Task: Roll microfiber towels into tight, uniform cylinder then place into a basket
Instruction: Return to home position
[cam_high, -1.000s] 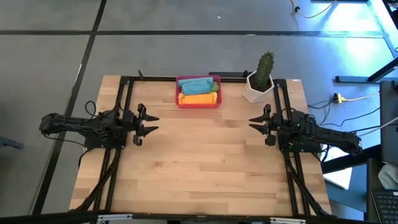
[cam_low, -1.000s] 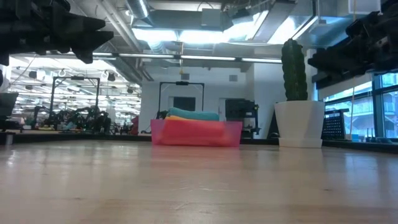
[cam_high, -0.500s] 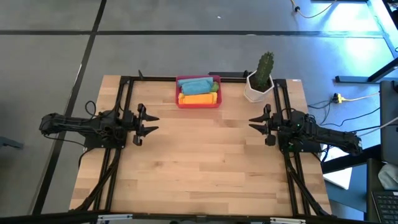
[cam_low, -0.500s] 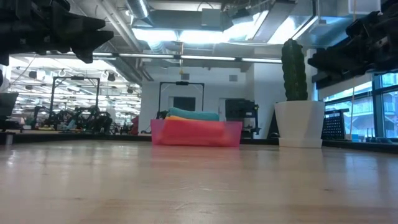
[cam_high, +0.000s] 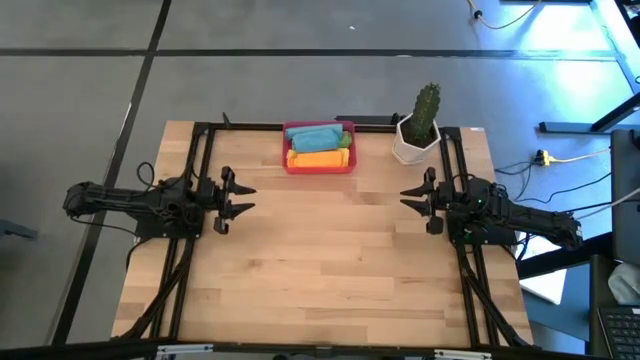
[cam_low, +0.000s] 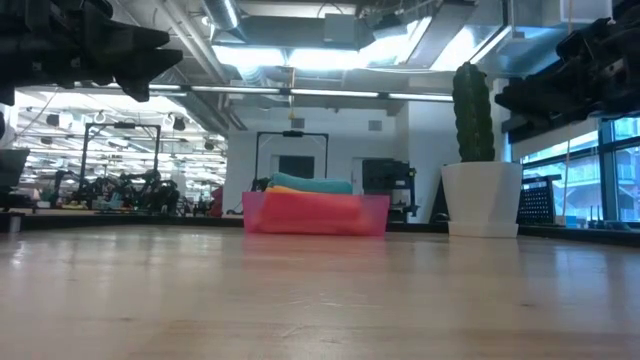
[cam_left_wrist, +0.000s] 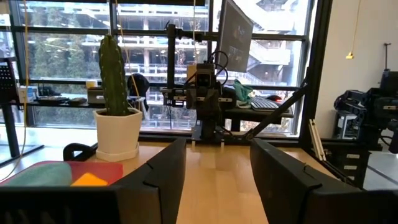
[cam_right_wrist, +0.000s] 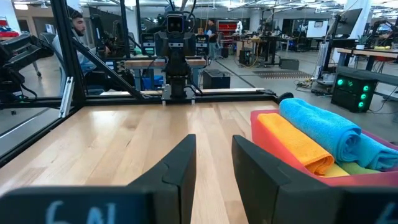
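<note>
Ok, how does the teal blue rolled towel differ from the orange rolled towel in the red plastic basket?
The teal blue rolled towel lies along the far side of the red plastic basket; the orange rolled towel lies along the near side. The blue roll rides higher than the orange one, as the right wrist view shows. Both are rolled, lie parallel along the basket's length and touch.
</note>
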